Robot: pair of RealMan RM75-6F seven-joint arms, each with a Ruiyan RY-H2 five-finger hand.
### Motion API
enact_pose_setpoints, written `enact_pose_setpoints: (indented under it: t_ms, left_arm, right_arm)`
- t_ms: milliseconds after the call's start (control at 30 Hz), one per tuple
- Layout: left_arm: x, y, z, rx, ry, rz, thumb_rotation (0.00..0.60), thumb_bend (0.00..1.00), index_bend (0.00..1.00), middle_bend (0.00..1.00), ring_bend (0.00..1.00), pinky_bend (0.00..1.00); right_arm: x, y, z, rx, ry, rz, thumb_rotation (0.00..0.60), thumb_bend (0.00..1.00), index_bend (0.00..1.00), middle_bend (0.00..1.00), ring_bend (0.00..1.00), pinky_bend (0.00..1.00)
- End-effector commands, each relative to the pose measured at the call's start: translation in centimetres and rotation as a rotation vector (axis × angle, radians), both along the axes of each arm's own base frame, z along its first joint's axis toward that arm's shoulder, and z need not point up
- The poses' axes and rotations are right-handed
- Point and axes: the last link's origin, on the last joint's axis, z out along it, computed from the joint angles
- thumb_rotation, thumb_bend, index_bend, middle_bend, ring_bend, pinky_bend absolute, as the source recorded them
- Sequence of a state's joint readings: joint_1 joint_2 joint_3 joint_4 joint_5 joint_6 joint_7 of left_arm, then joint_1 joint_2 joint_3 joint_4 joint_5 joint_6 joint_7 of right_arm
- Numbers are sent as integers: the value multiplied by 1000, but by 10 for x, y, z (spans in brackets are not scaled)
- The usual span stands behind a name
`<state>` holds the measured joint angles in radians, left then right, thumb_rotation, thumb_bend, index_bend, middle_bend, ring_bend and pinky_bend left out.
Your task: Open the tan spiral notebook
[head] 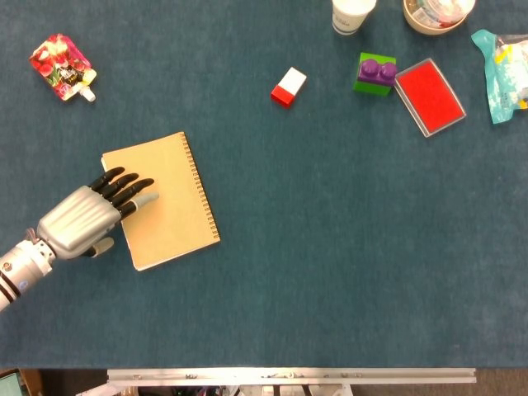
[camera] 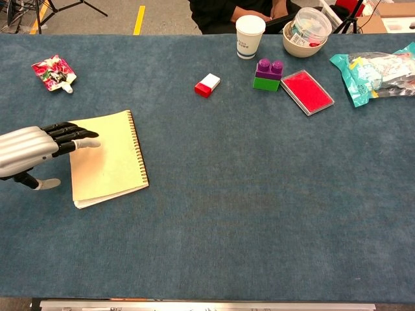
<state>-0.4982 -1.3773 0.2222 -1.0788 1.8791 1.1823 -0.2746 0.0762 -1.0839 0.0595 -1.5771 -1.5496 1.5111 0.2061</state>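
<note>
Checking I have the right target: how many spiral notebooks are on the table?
1. The tan spiral notebook lies closed on the table's left side, spiral along its right edge, with the left hand over its left edge. No other notebook is visible.

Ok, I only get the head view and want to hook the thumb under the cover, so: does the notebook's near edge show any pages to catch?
Observer: Yes. In the chest view white pages peek out beneath the cover of the notebook along its near edge.
Operator: Where is the thumb against that edge?
Observer: The left hand reaches over the cover, but its thumb hangs under the palm, left of the notebook and off it.
Operator: Anything beyond the far side?
Observer: A person in dark clothing is behind the paper cup.
</note>
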Motion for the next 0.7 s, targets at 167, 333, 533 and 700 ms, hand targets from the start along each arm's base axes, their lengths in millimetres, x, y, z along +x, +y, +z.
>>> enact_pose_setpoints:
  t_ms: [167,333,533,700]
  left_arm:
    - [-3,5,-8,-11,-8,6,600,253,71,14,0,0]
    - [0,8,-12,-15,-17,0,600,254,72,14,0,0]
    - [-1,11,-13,-14,-5,10,600,253,74,14,0,0]
    - [-5,9,-12,-13,3,22,600,253,75,14,0,0]
  right_arm:
    - [2,1,1,-8,6,-1,600,395,363,373,231,291]
    - [2,2,2,-13,4,-3,600,395,363,373,231,291]
    - [1,3,4,-20,4,-6,600,395,363,373,231,291]
    - [0,3,4,-17,3,-10,600,395,363,373,231,291]
